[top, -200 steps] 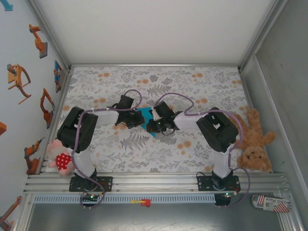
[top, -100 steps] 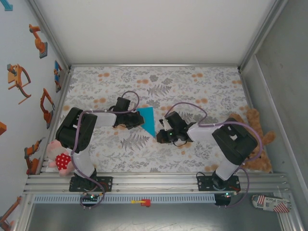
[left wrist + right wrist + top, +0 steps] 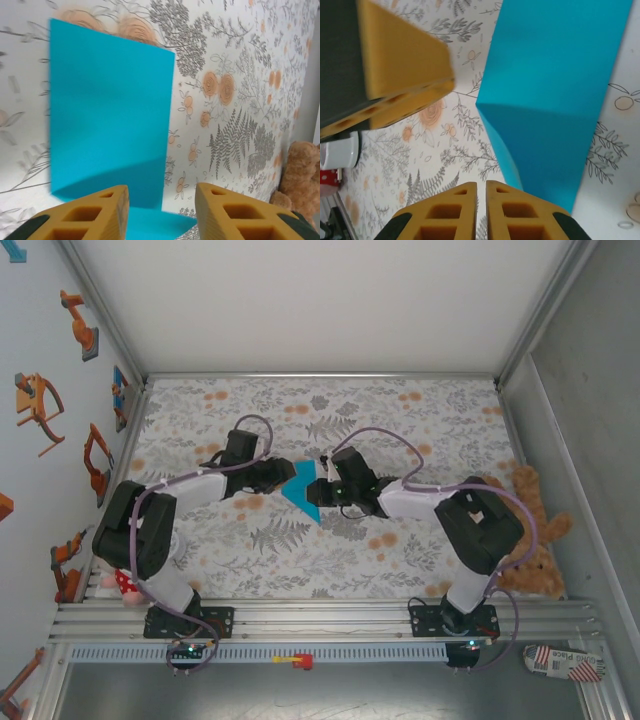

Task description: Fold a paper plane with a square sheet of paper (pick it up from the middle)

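Paper: We see the turquoise sheet of paper [image 3: 300, 492] near the middle of the table, folded into a pointed shape whose sharp tip faces the arms' bases.
Fold: From the left wrist we see one panel of the sheet [image 3: 110, 115] flat on the cloth. A crease runs low across it, and a strip rises toward the fingers. From the right wrist the sheet [image 3: 555, 100] also shows a crease, and its near part bends upward.
Left gripper: We find the left gripper [image 3: 283, 477] just beside the sheet's left edge. In its own view [image 3: 160, 192] the two yellow fingers stand wide apart, with the paper's near strip reaching into the gap and neither pad pressing it. One of its fingers [image 3: 400, 55] also shows from the right wrist, close to the sheet.
Right gripper: We find the right gripper [image 3: 322, 483] at the sheet's right edge. Its fingers [image 3: 481, 187] are drawn together with only a thin slit between them, and the paper's bent edge runs down along the outer finger.
Tablecloth: We see the floral tablecloth [image 3: 300, 560] covering the table under everything.
Teddy bear: A brown teddy bear [image 3: 525, 540] lies at the right edge of the table, well apart from the paper, and it shows at the left wrist view's corner [image 3: 300, 170].
Plush toy: A pink and red plush toy [image 3: 120, 575] sits by the left arm's base.
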